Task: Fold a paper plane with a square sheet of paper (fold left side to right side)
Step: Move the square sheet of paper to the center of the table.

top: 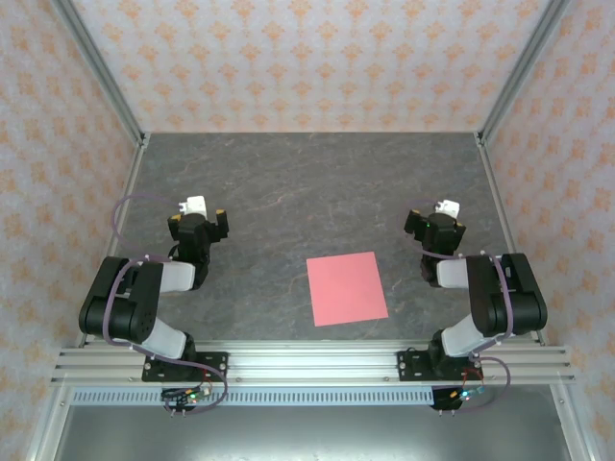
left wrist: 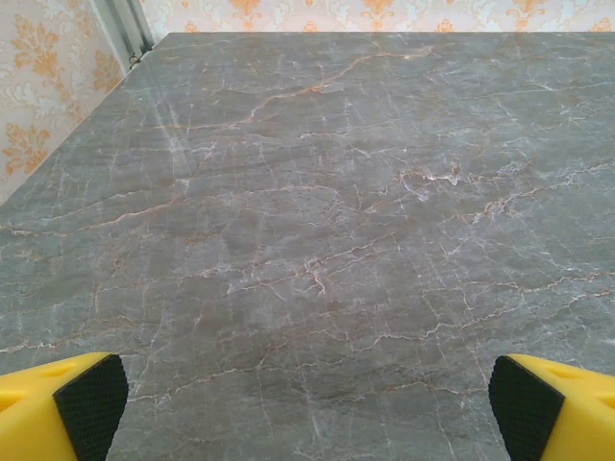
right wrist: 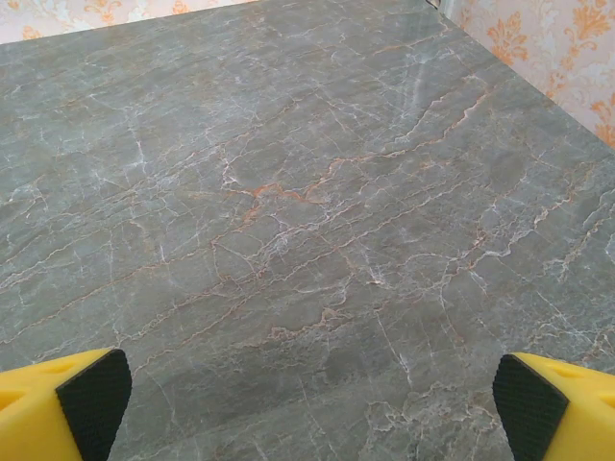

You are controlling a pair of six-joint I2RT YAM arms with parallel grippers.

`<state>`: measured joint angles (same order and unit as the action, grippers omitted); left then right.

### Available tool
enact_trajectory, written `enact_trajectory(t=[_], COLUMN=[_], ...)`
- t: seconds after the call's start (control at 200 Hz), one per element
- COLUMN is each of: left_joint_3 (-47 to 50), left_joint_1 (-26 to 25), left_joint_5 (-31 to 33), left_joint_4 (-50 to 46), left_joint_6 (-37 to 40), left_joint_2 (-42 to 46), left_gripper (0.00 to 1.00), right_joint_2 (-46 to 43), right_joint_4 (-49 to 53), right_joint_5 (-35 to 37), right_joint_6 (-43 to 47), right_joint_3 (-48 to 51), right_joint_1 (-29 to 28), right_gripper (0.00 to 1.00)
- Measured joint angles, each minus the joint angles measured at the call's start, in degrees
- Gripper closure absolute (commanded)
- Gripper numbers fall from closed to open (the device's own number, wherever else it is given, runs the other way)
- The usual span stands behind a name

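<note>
The square sheet of paper (top: 347, 287), pink-red and flat, lies unfolded on the grey marble table near the front edge, between the two arms. My left gripper (top: 199, 217) hangs to the sheet's left, well apart from it, open and holding nothing. In the left wrist view its yellow fingers (left wrist: 58, 408) with black pads stand wide at the bottom corners over bare table. My right gripper (top: 439, 220) is up and to the right of the sheet, also open and not touching it. Its fingers (right wrist: 62, 403) likewise frame bare marble. No paper plane is formed.
The grey marble table (top: 307, 182) is boxed in by patterned orange walls at the back and sides, with metal corner posts (top: 101, 72). An aluminium rail (top: 307, 363) carrying both arm bases runs along the near edge.
</note>
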<state>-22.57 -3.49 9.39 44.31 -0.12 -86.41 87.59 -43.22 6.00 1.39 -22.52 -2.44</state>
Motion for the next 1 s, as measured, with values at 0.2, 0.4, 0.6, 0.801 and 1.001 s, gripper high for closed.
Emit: enact_trajectory(t=[0.2,0.4,0.6,0.801,1.001], left_joint_3=[0.0,0.0,0.0,0.0,-1.3], left_joint_1=[0.0,0.0,0.0,0.0,0.0], left_joint_5=[0.0,0.0,0.0,0.0,0.0], left_joint_4=[0.0,0.0,0.0,0.0,-5.7], left_joint_6=[0.0,0.0,0.0,0.0,0.0], left_joint_2=[0.0,0.0,0.0,0.0,2.4], left_gripper=[0.0,0.0,0.0,0.0,0.0], right_joint_2=[0.0,0.0,0.0,0.0,-3.1], right_joint_4=[0.0,0.0,0.0,0.0,5.4], right_joint_5=[0.0,0.0,0.0,0.0,-0.1], right_joint_6=[0.0,0.0,0.0,0.0,0.0], right_joint_3=[0.0,0.0,0.0,0.0,-1.2], right_joint_1=[0.0,0.0,0.0,0.0,0.0], right_gripper=[0.0,0.0,0.0,0.0,0.0])
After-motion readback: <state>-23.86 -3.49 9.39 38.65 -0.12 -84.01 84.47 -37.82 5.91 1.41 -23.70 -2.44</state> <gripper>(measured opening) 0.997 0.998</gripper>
